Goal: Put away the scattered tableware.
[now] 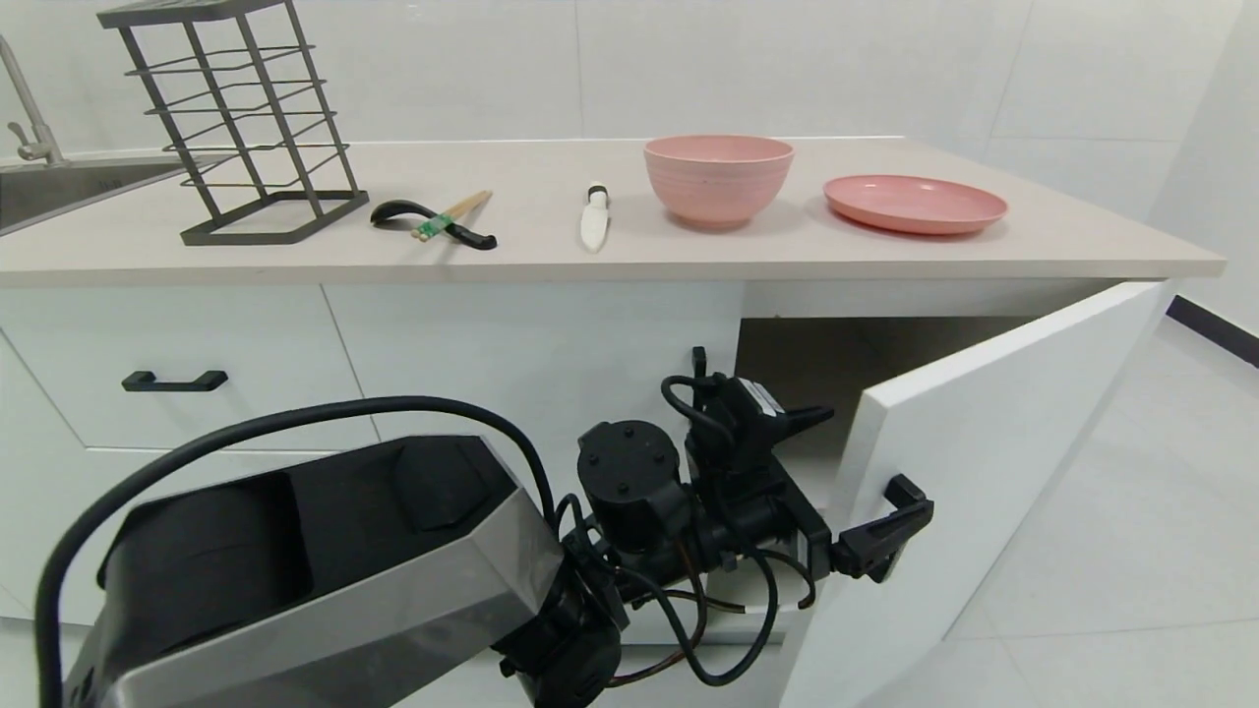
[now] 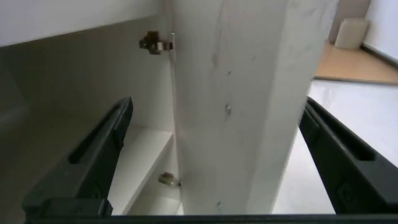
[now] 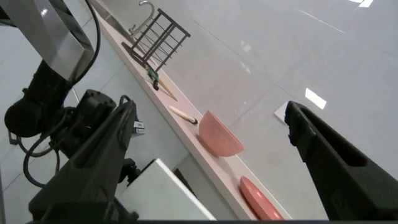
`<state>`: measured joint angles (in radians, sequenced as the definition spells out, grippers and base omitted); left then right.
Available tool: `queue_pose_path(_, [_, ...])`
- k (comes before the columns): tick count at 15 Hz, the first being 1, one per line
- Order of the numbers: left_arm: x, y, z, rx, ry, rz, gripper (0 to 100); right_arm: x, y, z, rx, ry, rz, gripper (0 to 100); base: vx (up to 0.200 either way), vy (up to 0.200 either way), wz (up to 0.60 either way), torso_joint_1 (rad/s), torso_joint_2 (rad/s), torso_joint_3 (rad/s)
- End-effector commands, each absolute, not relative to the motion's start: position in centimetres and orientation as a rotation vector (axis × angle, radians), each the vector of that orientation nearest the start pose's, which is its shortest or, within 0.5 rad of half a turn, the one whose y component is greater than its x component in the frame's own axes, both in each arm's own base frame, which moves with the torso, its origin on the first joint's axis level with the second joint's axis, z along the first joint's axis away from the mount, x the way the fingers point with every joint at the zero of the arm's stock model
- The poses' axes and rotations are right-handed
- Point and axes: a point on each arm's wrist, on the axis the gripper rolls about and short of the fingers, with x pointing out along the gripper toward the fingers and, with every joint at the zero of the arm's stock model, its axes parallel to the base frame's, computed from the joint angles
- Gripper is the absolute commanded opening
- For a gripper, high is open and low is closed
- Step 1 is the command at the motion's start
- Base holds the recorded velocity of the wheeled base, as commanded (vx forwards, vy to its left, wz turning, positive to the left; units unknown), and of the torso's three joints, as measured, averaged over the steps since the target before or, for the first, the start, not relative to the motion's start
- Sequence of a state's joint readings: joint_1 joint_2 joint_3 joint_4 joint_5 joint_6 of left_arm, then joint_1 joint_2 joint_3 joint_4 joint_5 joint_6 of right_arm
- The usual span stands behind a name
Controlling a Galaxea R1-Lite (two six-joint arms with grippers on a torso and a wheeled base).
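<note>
Left gripper (image 2: 217, 109): jaws spread wide, flat black fingers (image 2: 102, 149) straddling the free edge of the open cabinet door (image 1: 984, 442), a smooth white panel under the counter's right end. One finger sits on the cabinet-interior side, the other on the outer face. Can't tell if the pads touch the panel. Two brass-coloured hinges (image 2: 155, 43) show on the inside wall.

Right gripper (image 3: 210, 109): jaws also spread, nothing between them, held low and off to the side of the counter (image 1: 787, 251).

All tableware is on the matte beige countertop:
- pink plate (image 1: 915, 202), shallow and round, near the right end
- pink bowl (image 1: 718, 177), deep with a faintly ribbed wall, just left of the plate, not touching
- white knife (image 1: 595, 218), short, near the front edge around mid-counter
- black spoon (image 1: 403, 211), glossy with a curved handle, left of the knife, with wooden chopsticks (image 1: 454, 211) lying across it

Black wire rack (image 1: 246, 118), open and boxy, stands at the left end beside the steel sink (image 1: 59, 187).
</note>
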<state>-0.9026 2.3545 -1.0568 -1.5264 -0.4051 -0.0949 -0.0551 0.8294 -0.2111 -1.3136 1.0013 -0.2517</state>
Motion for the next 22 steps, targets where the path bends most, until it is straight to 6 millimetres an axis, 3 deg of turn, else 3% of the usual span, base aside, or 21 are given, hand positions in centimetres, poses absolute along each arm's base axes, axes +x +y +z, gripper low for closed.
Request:
queue_pose_path(1, [26.0, -34.2, 8.7, -0.154, -0.172, -1.310, 100, 5.6, 1.6, 24.0, -0.586, -0.735, 0.831, 100, -0.200, 0.000, 0.00, 0.002, 0.00, -0.002])
queue_pose_path(4, [26.5, -34.2, 9.3, -0.166, -0.212, -1.336, 100, 5.7, 1.6, 23.8, -0.583, -0.728, 0.833, 100, -0.200, 0.000, 0.00, 0.009, 0.00, -0.001])
queue_pose_path(7, [28.1, -34.1, 10.4, -0.174, -0.279, -1.306, 100, 5.7, 1.6, 23.7, -0.581, -0.724, 0.835, 100, 0.000, 0.000, 0.00, 0.000, 0.00, 0.000])
queue_pose_path(14, [27.8, -34.4, 10.4, -0.174, -0.284, -1.318, 100, 5.7, 1.6, 23.7, -0.579, -0.721, 0.836, 100, 0.000, 0.000, 0.00, 0.000, 0.00, 0.000])
queue_pose_path(16, [27.3, -34.7, 10.5, -0.178, -0.293, -1.331, 100, 5.7, 1.6, 23.7, -0.579, -0.721, 0.836, 100, 0.000, 0.000, 0.00, 0.000, 0.00, 0.000])
queue_pose_path(22, [23.1, -37.6, 10.4, -0.196, -0.283, -1.445, 100, 5.7, 1.6, 24.0, -0.585, -0.733, 0.830, 100, 0.000, 0.000, 0.00, 0.000, 0.00, 0.000])
